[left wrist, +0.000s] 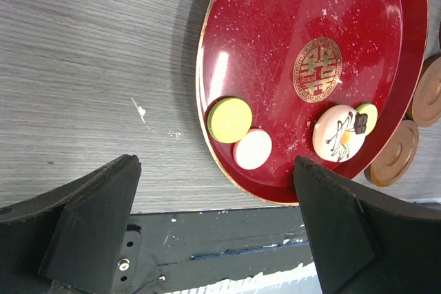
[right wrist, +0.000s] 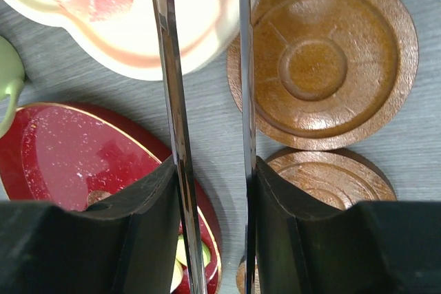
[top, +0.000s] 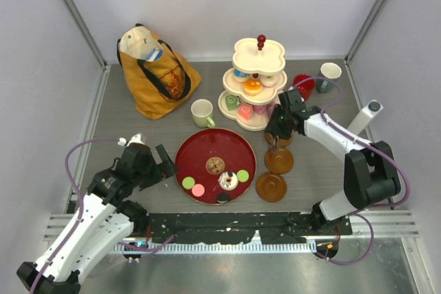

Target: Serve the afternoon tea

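The dark-red tray (top: 207, 149) holds a green macaron (top: 188, 182), a pink one (top: 198, 190), a white donut (top: 228, 180) and a small green piece (top: 242, 175). More pastries, among them an orange one (top: 252, 87) and a pink swirl roll (top: 244, 111), sit on the cream tiered stand (top: 256, 51). The pale green mug (top: 202, 112), red mug (top: 303, 85) and grey-blue mug (top: 329, 76) stand on the table. My left gripper (top: 155, 163) (left wrist: 217, 239) is open and empty, left of the tray. My right gripper (top: 279, 125) (right wrist: 210, 225) is partly open on metal tongs (right wrist: 172, 101) reaching over the stand's bottom tier (right wrist: 172, 46); their tips are out of view.
Three brown saucers lie right of the tray: (top: 278, 160), (top: 271, 187), and one partly under my right gripper (right wrist: 324, 56). A mustard-yellow tote bag (top: 155, 74) stands at the back left. The black base rail (left wrist: 207, 239) runs along the near edge.
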`<state>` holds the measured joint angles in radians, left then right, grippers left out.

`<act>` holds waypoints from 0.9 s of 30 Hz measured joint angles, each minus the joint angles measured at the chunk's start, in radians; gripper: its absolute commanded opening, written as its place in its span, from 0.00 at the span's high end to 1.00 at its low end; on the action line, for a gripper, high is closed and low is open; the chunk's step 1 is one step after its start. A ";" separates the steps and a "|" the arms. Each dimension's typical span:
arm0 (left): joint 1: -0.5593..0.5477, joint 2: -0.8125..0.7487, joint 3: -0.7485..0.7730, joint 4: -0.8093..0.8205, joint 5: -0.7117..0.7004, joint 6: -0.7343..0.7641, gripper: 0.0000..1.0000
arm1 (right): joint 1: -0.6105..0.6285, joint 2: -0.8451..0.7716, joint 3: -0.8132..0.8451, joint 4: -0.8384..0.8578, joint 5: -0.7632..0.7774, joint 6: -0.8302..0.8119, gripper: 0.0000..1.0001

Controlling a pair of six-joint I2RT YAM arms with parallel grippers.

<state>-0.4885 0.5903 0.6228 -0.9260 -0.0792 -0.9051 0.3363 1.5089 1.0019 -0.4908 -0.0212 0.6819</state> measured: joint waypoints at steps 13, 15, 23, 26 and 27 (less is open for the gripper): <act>0.000 0.000 0.000 0.000 -0.004 0.000 0.00 | 0.004 -0.029 -0.060 0.045 -0.015 0.061 0.48; 0.000 0.000 0.000 -0.001 -0.006 0.000 0.00 | 0.004 -0.029 -0.060 0.046 -0.016 0.061 0.47; 0.000 0.000 0.011 -0.008 -0.007 0.000 0.00 | 0.005 -0.039 -0.037 0.024 0.001 0.053 0.41; 0.000 0.000 0.014 -0.008 -0.008 0.000 0.00 | 0.005 -0.067 -0.027 0.006 0.021 0.045 0.41; 0.000 0.000 0.014 -0.008 -0.007 0.000 0.00 | 0.005 -0.077 -0.024 0.001 0.026 0.041 0.41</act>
<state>-0.4885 0.5903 0.6365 -0.9340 -0.0864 -0.9051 0.3412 1.4322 0.9779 -0.4900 0.0048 0.7231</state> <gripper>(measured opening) 0.994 0.589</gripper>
